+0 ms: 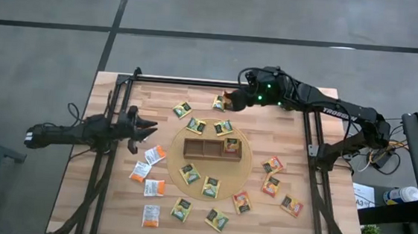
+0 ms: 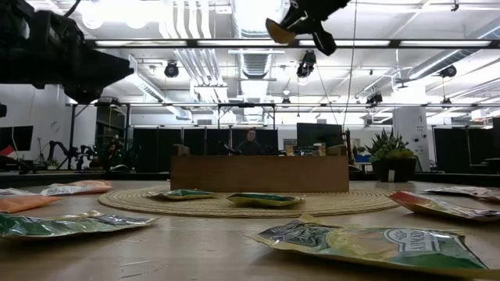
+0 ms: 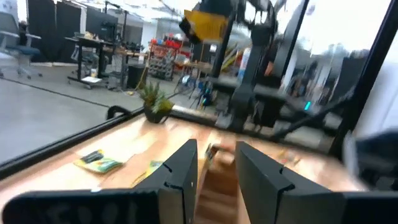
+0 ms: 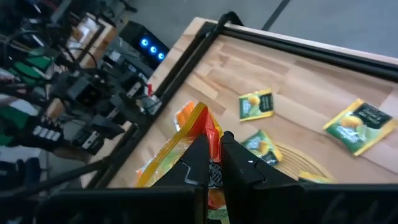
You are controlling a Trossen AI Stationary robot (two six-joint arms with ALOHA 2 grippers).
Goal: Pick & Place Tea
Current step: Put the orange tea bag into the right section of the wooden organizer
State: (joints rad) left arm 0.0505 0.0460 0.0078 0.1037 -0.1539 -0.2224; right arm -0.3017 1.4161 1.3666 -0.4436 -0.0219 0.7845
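Note:
Many tea sachets lie flat on the table around a round woven mat (image 1: 244,163). The brown wooden tray (image 1: 199,148) stands on the mat with an orange-red sachet (image 1: 231,146) in its right compartment. My right gripper (image 1: 233,101) is high above the far part of the table, shut on an orange-yellow sachet (image 4: 186,134). It also shows in the low view (image 2: 278,31) and the left wrist view (image 3: 204,25). My left gripper (image 1: 150,129) is open and empty, left of the mat, pointing toward the tray (image 3: 217,180). My right gripper pinches the orange-yellow sachet between its two fingers (image 4: 200,163); the sachet's edge (image 4: 205,121) sticks out past the fingertips. The sachet is lifted well clear of the table (image 2: 278,31) and tilted.
Yellow-green sachets (image 1: 182,109) lie at the far side. Orange-red ones (image 1: 272,165) lie to the right, white-and-orange ones (image 1: 154,187) at the near left, more green ones (image 1: 216,219) near the front. Black frame rails (image 1: 313,140) run along the table's sides. A person (image 2: 251,143) sits beyond the table.

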